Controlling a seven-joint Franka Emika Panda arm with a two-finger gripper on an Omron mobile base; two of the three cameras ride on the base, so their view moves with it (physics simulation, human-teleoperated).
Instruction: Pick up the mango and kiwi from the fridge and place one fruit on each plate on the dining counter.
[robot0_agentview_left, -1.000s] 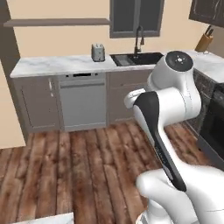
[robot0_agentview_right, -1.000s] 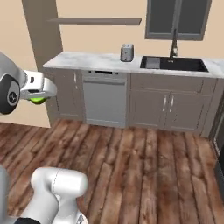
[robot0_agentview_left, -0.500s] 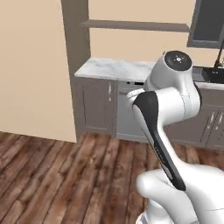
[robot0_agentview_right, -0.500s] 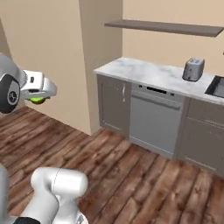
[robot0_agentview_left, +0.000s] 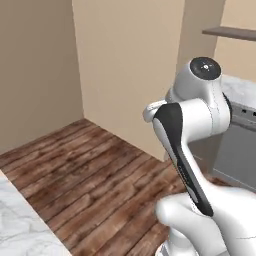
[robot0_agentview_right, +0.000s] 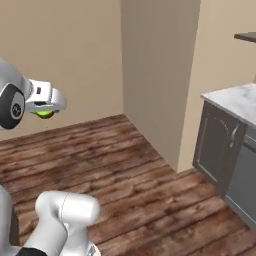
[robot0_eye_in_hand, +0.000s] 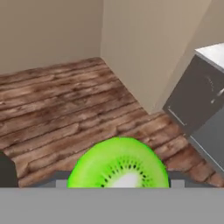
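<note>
My gripper (robot0_agentview_right: 46, 111) is held up at the left of the right base view, shut on the kiwi (robot0_agentview_right: 45, 114), a small bright green fruit. The hand view looks at the kiwi (robot0_eye_in_hand: 120, 165) from close by: its cut green face with a pale core sits low in the middle, and one dark shape (robot0_eye_in_hand: 6, 171) shows at the left edge. In the left base view the white arm (robot0_agentview_left: 192, 115) hides the hand. A corner of a white marble counter top (robot0_agentview_left: 17, 225) shows at the lower left there. The mango, the fridge and the plates are out of view.
A beige wall corner (robot0_agentview_right: 155, 75) juts out ahead over the wooden floor (robot0_agentview_right: 115, 160). Dark grey cabinets (robot0_agentview_right: 220, 145) under a marble worktop (robot0_agentview_right: 235, 97) stand at the right. A dark shelf (robot0_agentview_left: 235, 33) hangs high on the wall.
The whole picture has shifted, so the base has turned: the cabinets, dishwasher and sink have slid off to the right, and bare beige walls have come in. The kiwi stays in the shut gripper.
</note>
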